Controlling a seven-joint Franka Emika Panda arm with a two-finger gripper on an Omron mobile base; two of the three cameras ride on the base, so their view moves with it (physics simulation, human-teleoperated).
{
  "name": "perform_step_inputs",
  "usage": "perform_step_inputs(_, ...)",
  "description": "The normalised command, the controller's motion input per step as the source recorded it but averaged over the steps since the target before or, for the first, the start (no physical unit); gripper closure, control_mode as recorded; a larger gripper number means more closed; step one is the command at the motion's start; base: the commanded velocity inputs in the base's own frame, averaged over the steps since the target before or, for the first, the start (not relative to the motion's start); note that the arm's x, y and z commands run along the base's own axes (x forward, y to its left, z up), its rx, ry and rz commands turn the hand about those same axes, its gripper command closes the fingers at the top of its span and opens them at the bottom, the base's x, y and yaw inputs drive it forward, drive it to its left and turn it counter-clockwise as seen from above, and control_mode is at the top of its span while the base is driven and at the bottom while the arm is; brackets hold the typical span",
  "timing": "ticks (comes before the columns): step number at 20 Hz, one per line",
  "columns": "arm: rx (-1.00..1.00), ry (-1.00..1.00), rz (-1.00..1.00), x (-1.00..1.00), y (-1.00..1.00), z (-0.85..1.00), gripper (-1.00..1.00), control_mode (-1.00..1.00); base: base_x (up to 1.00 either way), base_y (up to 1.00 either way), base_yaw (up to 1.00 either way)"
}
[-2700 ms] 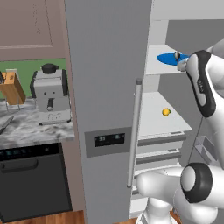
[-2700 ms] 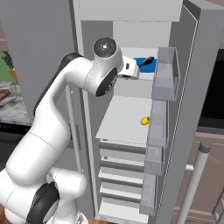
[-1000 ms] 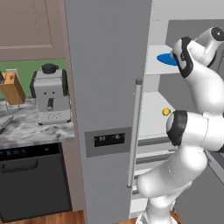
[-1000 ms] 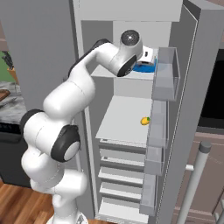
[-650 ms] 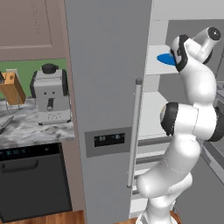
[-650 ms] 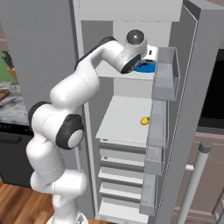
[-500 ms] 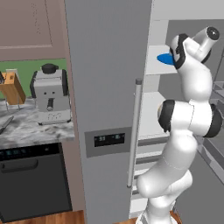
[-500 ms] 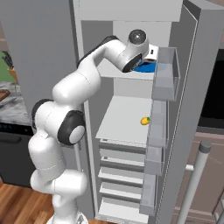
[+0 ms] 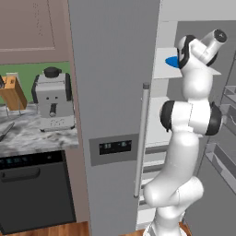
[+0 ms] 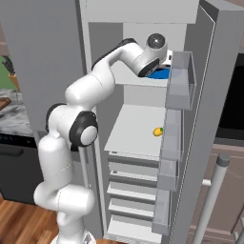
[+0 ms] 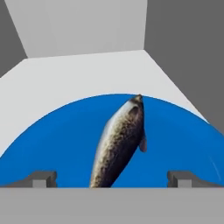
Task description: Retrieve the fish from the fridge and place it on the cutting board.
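You are looking at a kitchen with a marbled counter [image 9: 32, 136] on the left, a wooden knife block [image 9: 13, 93] and a grey coffee machine [image 9: 53, 99] standing on it, and a black dishwasher [image 9: 34, 189] below. To the right of these stands the fridge [image 9: 113, 92], its left door shut with the long bar handle [image 9: 140, 138], its right door swung wide so the white shelves and drawers are bare to the arm. The arm reaches high into the upper shelf because that is where the blue plate [image 11: 52, 140] sits, and the fish [image 11: 120, 140] lies on that plate. On the middle shelf below, well apart from the plate, a small yellow fruit [image 10: 157, 131] rests near the front edge; leave it alone.

From the hand view the gripper [image 11: 111, 178] hangs just above the plate with its fingers [image 11: 41, 178] spread as wide as they go, one on each side of the fish, and it has hold of nothing. I judge that spread suits a pinch across the body. The fish is slim and tapered, mottled brown-grey along the back with a paler silvery edge and a small fin on one flank. It lies on a slant, its narrow end pointing to the back of the shelf, its near end between the fingers. The cutting board [image 10: 4, 103] seems to be the brown sliver at the far left of the right base view
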Motion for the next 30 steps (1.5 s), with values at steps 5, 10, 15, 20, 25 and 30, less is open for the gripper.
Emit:
perform_step_inputs(5,0.0,0.03,0.0,0.44,0.0,-0.26,1.0,-1.0,0.0,0.0,0.0)
perform_step_inputs(10,0.0,0.05,0.0,0.4,0.0,-0.29,1.0,-1.0,0.0,0.0,0.0)
perform_step_inputs(15,0.0,0.02,0.0,0.06,0.01,-0.17,1.0,-1.0,0.0,0.0,0.0)
perform_step_inputs(20,-0.06,-0.09,0.0,-0.57,0.37,-0.17,1.0,-1.0,0.0,0.0,0.0)
perform_step_inputs(25,-0.1,-0.12,0.01,-0.81,0.71,-0.43,1.0,-1.0,0.0,0.0,0.0)
perform_step_inputs(30,-0.07,-0.04,0.0,-0.9,0.71,-0.04,1.0,-1.0,0.0,0.0,0.0)
